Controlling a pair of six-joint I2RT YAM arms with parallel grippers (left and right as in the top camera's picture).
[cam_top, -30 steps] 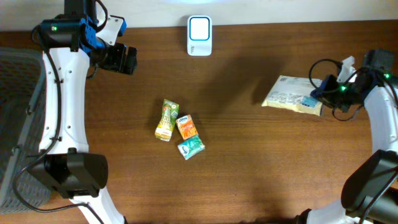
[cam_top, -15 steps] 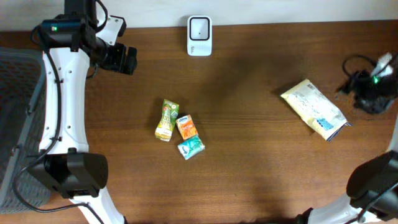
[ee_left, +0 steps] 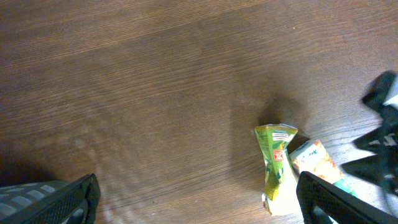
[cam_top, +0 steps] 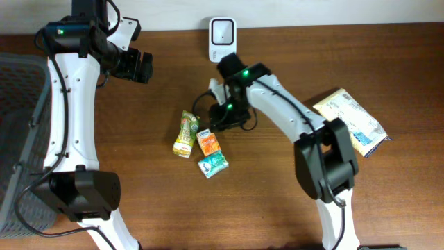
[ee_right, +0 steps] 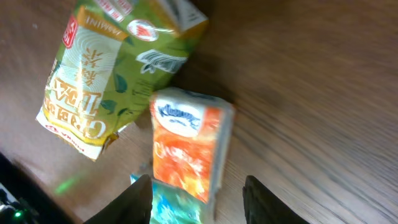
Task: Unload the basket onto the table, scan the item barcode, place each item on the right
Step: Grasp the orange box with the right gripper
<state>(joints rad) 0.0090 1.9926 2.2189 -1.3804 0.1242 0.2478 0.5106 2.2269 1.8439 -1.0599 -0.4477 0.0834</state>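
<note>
**Right hand hovers open over an orange tissue pack at the middle of the table**

The right hand (ee_right: pixel 198 186) hangs just above the orange tissue pack (ee_right: pixel 189 146), its fingers (ee_right: pixel 134 199) apart and gripping nothing. The pack lies flat on the wooden table (cam_top: pixel 277 201). It sits between a green drink carton (cam_top: pixel 186 133) and a teal pack (cam_top: pixel 213 164), and all three lie close together. The white scanner (cam_top: pixel 222 39) stands at the table's far edge. A white packet (cam_top: pixel 350 121) lies well off to the right. The left hand (cam_top: pixel 142 67) hangs wide open and empty near the far left, beside a grey basket (cam_top: pixel 21 104).
</note>
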